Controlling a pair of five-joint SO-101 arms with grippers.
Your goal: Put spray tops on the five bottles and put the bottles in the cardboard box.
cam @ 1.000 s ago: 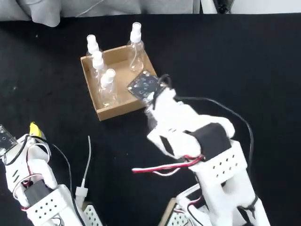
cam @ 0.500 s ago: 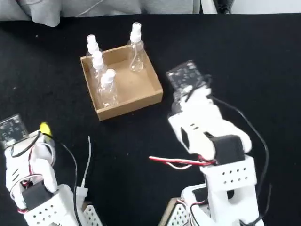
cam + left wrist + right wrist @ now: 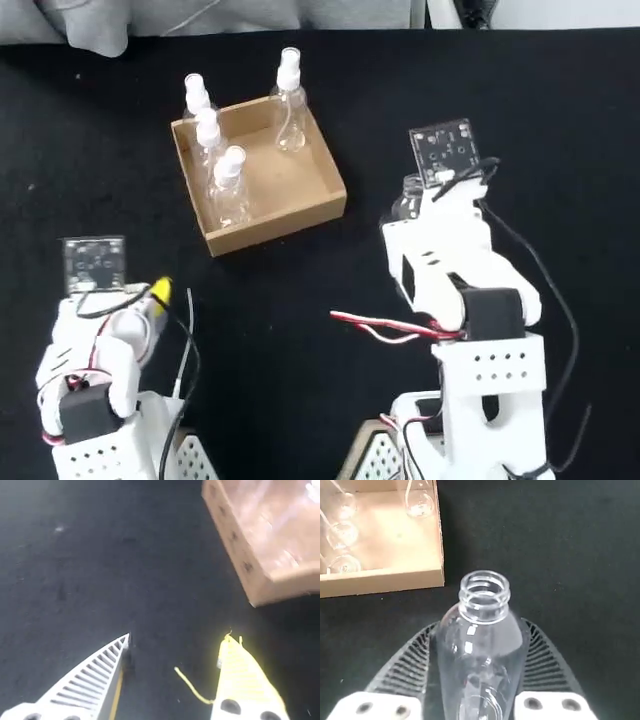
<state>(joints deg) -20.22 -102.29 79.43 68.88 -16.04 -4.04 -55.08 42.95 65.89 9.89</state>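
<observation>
Gripping a topless bottle (image 3: 480, 650) in right jaws, right of cardboard box (image 3: 275, 228); left jaws wide open, empty; 4 topped bottles (image 3: 229, 185) inside.

Table (image 3: 560, 120): covered in matte black cloth, with faint pale specks toward the left side.
Far edge: grey fabric (image 3: 250, 12) lying along it, bunched into a rounded fold (image 3: 95, 35) at far left.
Far right corner: white surface (image 3: 570, 12), with a dark object (image 3: 475, 12) just beside it.
Light: even and soft, no hard shadows.
</observation>
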